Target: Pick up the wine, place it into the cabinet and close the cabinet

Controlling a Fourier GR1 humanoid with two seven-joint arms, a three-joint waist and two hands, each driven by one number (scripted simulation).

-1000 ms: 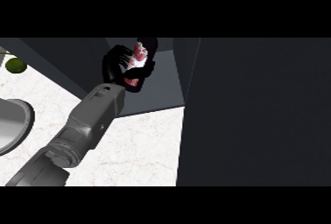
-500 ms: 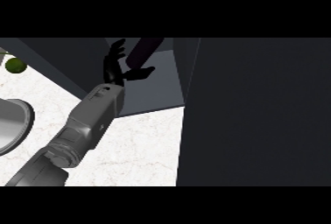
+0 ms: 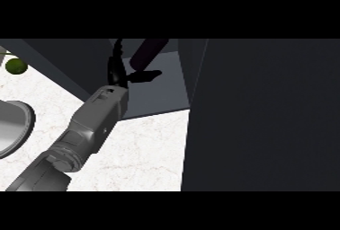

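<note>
One hand [image 3: 123, 72] inside one cabinet [image 3: 159, 96], fingers straight

White marbled stone counter [image 3: 139, 152] fills the lower left; at nine o'clock, perhaps a grey cylinder on a round metal base.

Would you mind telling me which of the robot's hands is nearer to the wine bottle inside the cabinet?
The left hand: it is open inside the cabinet, right beside the dark wine bottle. The right hand is not in view.
</note>
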